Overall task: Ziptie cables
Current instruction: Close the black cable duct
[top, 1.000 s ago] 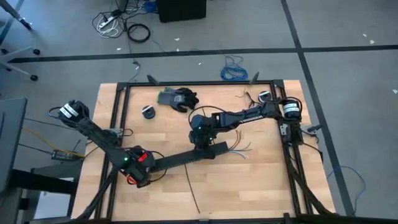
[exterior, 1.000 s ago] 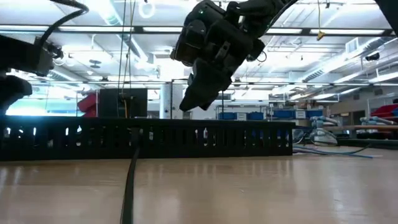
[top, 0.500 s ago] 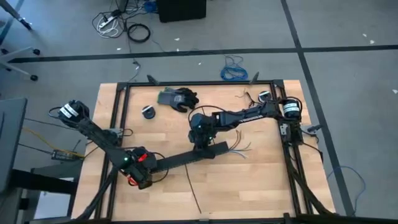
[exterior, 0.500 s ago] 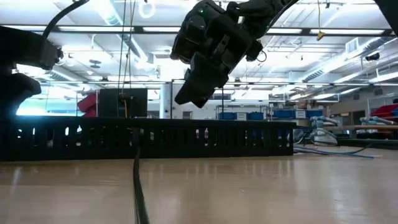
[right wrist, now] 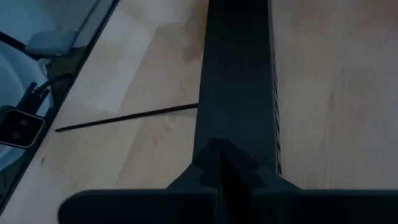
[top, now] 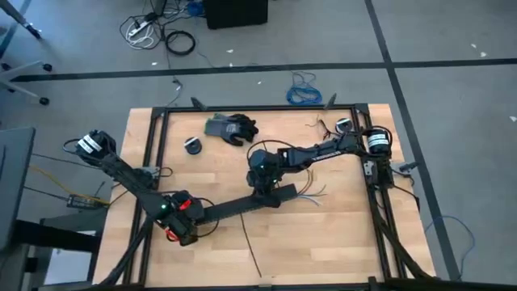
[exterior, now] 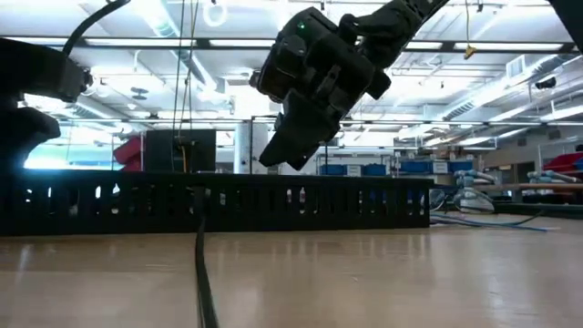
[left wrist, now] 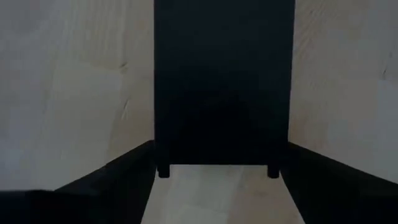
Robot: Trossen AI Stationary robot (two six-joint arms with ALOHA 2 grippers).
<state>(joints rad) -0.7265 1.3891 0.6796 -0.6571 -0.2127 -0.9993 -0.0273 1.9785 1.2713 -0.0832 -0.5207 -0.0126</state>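
Note:
The cables [top: 311,194] lie fanned on the wood right of the long black slotted duct [top: 242,206], and show low at the right in the low view [exterior: 492,219]. One thin black ziptie [top: 249,246] lies on the table, running from the duct toward the near edge [exterior: 202,273] [right wrist: 124,118]. My left gripper [top: 194,218] is at the duct's left end [left wrist: 221,87]. My right gripper [top: 262,184] hangs shut above the duct's right part [right wrist: 239,93], its fingertips [exterior: 273,157] clear of it, with nothing between them. My left gripper has the duct's left end between its two fingers, one fingertip [left wrist: 149,152] against each long side [left wrist: 160,140]. The fingers point down at the duct from above. The duct lies flat on the table.
A black glove [top: 233,128] and a small round black part [top: 192,145] lie at the far side. Black frame rails [top: 153,162] run along the table's edges. A blue coiled cable [top: 304,93] lies on the floor beyond. Bare wood lies near the front right.
My right gripper has swayed and turned a little above the duct, still shut and clear of it. In the low view the ziptie's near part has swung slightly toward the table's right, while its far end stays at the duct.

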